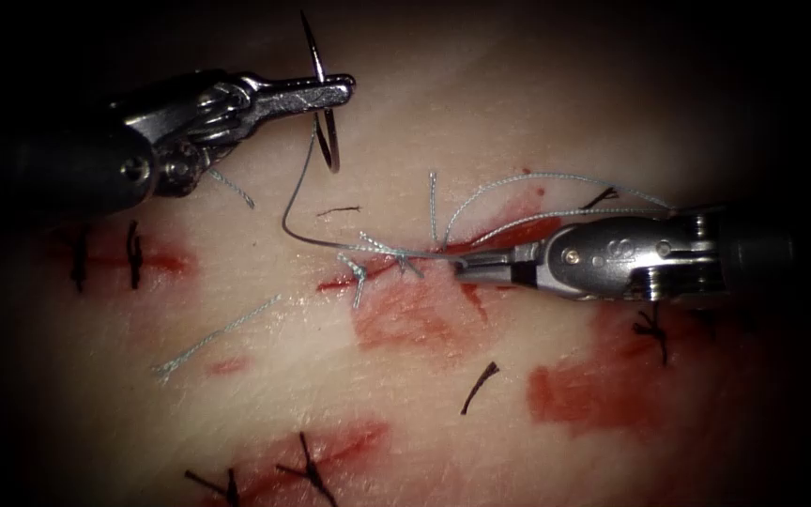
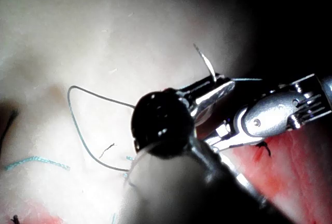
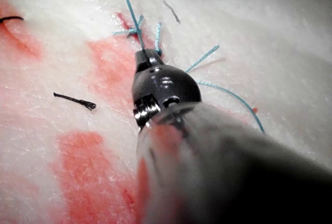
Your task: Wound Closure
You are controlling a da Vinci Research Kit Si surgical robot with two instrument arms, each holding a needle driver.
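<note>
The left tool (image 1: 335, 91) clamps the curved needle (image 1: 326, 122) mid-curve above the tissue (image 1: 481, 113), the right tool (image 1: 466, 266) pinches the thread (image 1: 518, 183) at the cut (image 1: 396, 255), and a hard tug could tear that stitch.

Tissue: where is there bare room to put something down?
Bare tissue lies above the right tool, which grips the thread, and right of the left tool holding the needle mid-curve, clear of tissue. It is crowded around the cut.
</note>
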